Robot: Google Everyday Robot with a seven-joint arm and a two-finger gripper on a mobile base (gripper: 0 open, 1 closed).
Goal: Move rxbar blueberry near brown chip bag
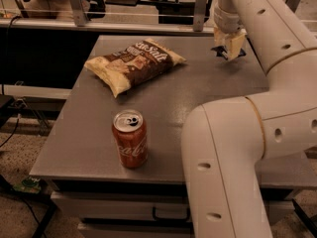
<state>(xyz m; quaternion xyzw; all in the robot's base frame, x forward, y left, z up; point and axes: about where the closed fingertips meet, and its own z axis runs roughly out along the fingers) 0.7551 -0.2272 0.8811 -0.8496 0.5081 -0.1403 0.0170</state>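
Note:
The brown chip bag (133, 63) lies at the far left of the grey table (198, 93), dark brown in the middle with cream edges. My gripper (229, 47) hangs over the far right part of the table, to the right of the bag and well apart from it. A small dark flat piece, the rxbar blueberry (228, 54), shows between the fingertips, held just above the table top. Most of the bar is hidden by the fingers.
A red soda can (130, 139) stands upright near the table's front edge, left of my arm. My white arm (233, 148) covers the right front of the table. A metal rail and dark furniture stand behind the table's far edge.

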